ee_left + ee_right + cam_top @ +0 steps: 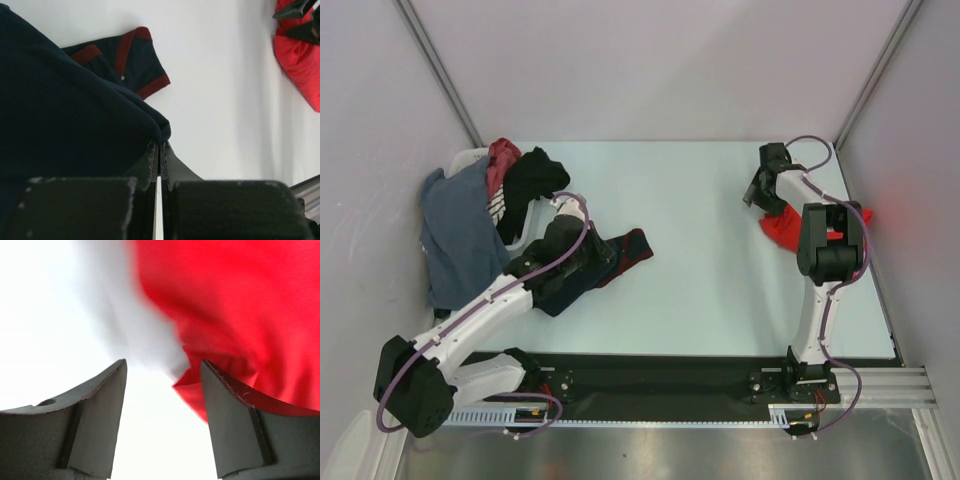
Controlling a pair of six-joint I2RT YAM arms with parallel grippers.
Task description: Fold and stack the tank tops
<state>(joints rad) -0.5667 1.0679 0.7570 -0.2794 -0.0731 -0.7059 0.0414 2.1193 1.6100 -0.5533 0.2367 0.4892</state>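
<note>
The navy tank top [625, 252] with maroon trim lies crumpled left of the table's middle. My left gripper [582, 262] is shut on a fold of it. In the left wrist view the jaws [161, 146] pinch the navy cloth [65, 110] at their tips, and the maroon-trimmed neck [127, 50] lies beyond. The red tank top [783, 229] is bunched at the far right. My right gripper [765, 192] is open just beside it. In the right wrist view the red cloth [235, 305] reaches the right finger [225, 410], with nothing held between the jaws [162, 371].
A white basket [460, 160] stands at the far left corner. It holds a grey-blue garment [460, 235] hanging over its side, a black one [532, 178] and a reddish one [503, 157]. Walls close in on both sides. The red top also shows in the left wrist view [300, 65].
</note>
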